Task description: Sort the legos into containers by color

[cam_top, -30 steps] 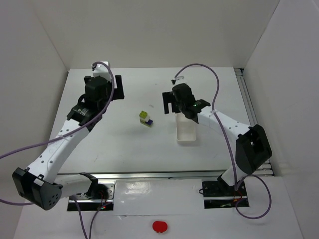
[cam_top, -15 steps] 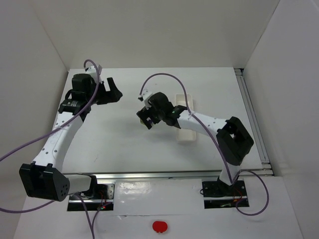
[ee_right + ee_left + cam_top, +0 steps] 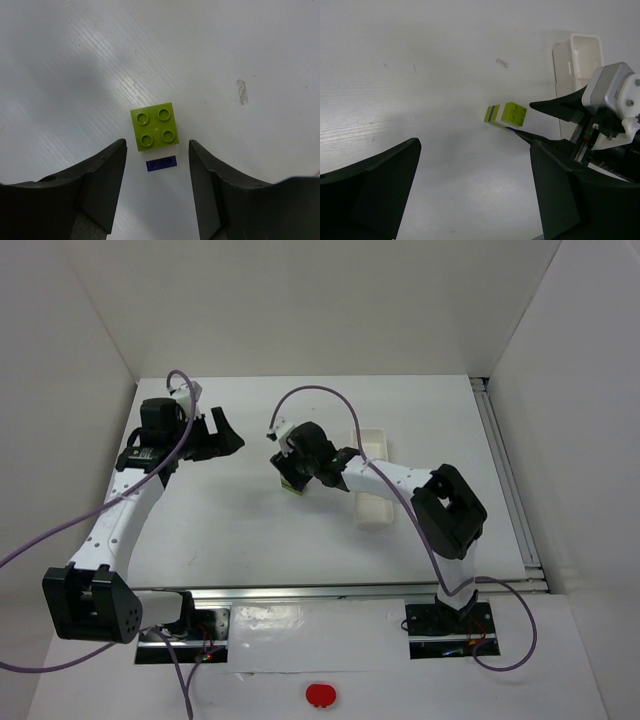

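White table, white walls: by the look of it, sorting has not begun.
You have the legos, two green bricks with a purple piece and a bit of white against them, together near the centre of the table. They lie outside the tray, which runs front to back just right of them. No brick shows in its visible compartments, though an arm hides part. Your right gripper hangs over the legos, fingers apart either side, holding nothing. Your left gripper, spread and empty, hovers toward the left edge. All three colours are left to split and place.

Two green legos, apparently one purple and one white lego, one tray.
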`<state>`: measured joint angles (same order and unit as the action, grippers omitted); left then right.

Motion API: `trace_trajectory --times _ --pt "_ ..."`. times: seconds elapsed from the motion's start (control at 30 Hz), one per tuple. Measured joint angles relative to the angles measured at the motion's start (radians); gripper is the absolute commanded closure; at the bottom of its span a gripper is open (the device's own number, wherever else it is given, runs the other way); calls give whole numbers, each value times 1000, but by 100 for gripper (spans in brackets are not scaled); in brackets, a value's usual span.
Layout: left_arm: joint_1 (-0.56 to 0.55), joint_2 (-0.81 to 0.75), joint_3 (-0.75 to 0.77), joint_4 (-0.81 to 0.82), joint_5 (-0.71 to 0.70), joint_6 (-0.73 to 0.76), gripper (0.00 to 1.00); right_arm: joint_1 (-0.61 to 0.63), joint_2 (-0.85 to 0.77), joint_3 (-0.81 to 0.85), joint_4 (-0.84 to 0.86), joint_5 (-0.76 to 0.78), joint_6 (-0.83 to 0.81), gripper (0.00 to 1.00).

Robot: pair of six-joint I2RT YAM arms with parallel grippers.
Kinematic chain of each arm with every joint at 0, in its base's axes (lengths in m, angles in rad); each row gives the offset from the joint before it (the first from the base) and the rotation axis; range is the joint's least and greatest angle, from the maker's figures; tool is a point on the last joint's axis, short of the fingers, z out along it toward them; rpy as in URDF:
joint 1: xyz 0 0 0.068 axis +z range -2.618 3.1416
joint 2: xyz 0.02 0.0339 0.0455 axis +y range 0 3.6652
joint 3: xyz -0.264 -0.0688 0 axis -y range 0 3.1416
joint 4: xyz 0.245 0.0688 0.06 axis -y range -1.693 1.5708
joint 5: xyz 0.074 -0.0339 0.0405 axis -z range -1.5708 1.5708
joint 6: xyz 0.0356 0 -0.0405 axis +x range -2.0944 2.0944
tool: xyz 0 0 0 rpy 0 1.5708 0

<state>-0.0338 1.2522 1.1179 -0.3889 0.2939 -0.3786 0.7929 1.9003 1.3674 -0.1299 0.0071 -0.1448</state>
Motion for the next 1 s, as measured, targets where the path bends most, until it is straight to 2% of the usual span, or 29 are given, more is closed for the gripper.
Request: trace_trajectory --times 0.27,0.43,0.73,0.77,0.9,0.97,1.0 --pt "8 -12 0 1 8 -2 0 -1 30 3 38 0 15 42" --pt "9 -13 0 1 18 -15 0 -1 37 7 49 0 26 52" --pt "9 -13 0 1 26 -16 0 -1 70 40 63 4 36 52" --pt "9 -13 0 1 26 -16 0 -1 72 41 63 4 37 56" --pt "9 -13 -13 6 26 -16 0 -1 73 42 63 6 43 57" --pt "9 -13 -21 6 27 -16 0 -1 73 43 63 9 47 62" --pt "9 -13 -24 6 27 -15 0 -1 73 43 63 11 51 68"
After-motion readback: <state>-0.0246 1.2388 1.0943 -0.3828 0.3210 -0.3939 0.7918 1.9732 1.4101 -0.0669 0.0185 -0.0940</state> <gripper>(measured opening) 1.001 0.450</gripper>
